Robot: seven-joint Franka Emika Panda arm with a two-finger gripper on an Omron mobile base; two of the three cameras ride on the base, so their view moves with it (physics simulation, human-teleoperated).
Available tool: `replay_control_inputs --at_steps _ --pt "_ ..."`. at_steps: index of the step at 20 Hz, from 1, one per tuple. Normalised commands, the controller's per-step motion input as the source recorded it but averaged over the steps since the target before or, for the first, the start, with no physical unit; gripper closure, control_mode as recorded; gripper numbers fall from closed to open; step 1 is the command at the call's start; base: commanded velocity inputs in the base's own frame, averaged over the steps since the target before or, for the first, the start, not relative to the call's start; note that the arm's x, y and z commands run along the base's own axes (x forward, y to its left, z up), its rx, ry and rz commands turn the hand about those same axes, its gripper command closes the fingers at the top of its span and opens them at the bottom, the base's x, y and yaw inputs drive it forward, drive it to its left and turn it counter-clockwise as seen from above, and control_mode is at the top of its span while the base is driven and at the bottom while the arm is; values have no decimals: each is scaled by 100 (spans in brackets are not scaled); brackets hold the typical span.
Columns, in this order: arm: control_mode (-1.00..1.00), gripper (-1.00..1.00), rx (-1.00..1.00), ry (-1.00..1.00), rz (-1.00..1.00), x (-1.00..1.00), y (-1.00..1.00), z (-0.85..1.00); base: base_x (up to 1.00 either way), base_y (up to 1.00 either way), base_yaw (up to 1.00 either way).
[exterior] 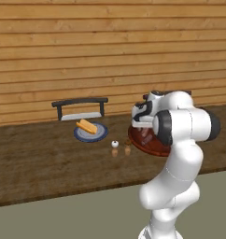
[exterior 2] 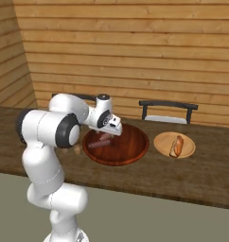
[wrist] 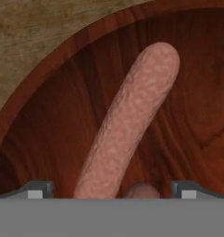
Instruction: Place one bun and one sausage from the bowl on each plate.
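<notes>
A sausage (wrist: pixel 130 125) is seen mid-frame in the hand view, lying in the bowl (wrist: pixel 49 106) between the spread tips of the gripper (wrist: pixel 111 189). The right base view shows an orange plate (exterior 2: pixel 159 142) at right holding a bun; the left base view shows a blue plate (exterior: pixel 98 136) left of centre bearing a bun (exterior: pixel 87 126).

Soft, even rendered light fills both base views, with no glare, and the wooden wall (exterior: pixel 110 51) is uniformly lit from upper left to upper right. Shadows are faint: only a dim patch lies under the blue-grey plate (exterior: pixel 90 134) near the frame's centre and along the counter's (exterior 2: pixel 197 175) front edge. The hand view is close and coarse, the sausage (wrist: pixel 130 120) mottled and pixelated, the bowl (wrist: pixel 53 115) darker toward the lower left.
</notes>
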Motion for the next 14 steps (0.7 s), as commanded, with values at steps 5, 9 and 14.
replay_control_inputs --at_steps 5,9,14 --pt "-100 -100 2 0 0 16 -3 -15 0 0 0" --pt "-100 -100 5 0 0 14 -3 -24 0 0 0" --pt "-100 -100 8 -3 0 15 0 -20 0 0 0"
